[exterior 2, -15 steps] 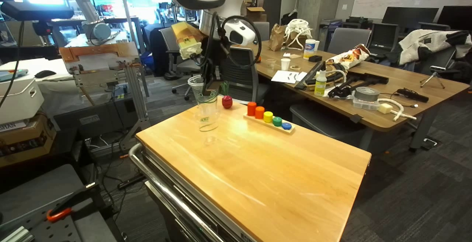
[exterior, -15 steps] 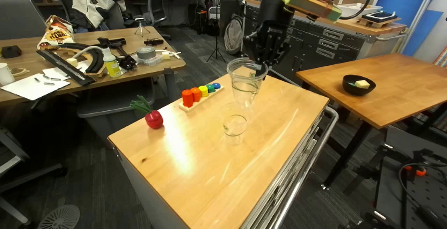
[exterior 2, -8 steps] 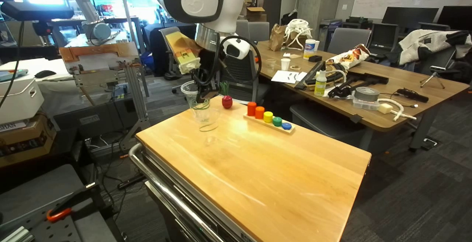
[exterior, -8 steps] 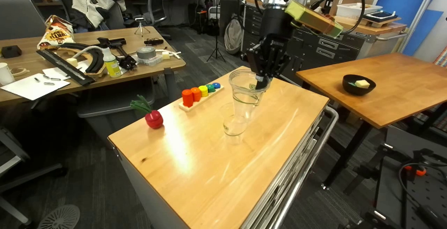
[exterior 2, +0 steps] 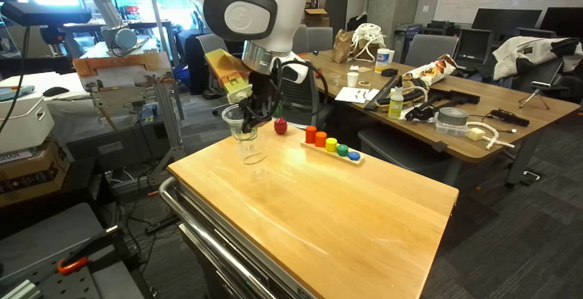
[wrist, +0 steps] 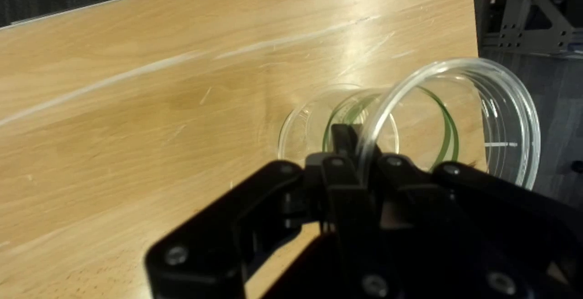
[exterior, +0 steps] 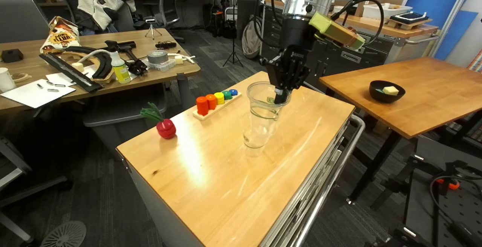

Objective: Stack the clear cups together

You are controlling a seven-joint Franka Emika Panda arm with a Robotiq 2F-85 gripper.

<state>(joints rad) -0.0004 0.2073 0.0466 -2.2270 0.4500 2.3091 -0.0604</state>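
My gripper (exterior: 279,97) is shut on the wall of one clear cup near its rim, and the finger tips also show in the wrist view (wrist: 348,137). The held clear cup (exterior: 262,105) hangs a little tilted, mouth up. It also shows in an exterior view (exterior 2: 237,123) and the wrist view (wrist: 448,135). The lower clear cup (exterior: 251,141) stands on the wooden top, and its base shows in an exterior view (exterior 2: 255,157). The cups overlap in all views. The held cup's lower part seems to be within the lower cup's mouth; the clear walls hide how deep.
A wooden strip with coloured toy blocks (exterior: 203,105) lies near the edge, also seen in an exterior view (exterior 2: 320,139). A red round toy with green leaves (exterior: 166,129) is near a corner. A metal rail (exterior 2: 205,221) runs along one side of the wooden top (exterior 2: 346,212).
My gripper has moved down with the held cup, which now overlaps the lower cup more. The lower cup has shifted slightly within the last half second.
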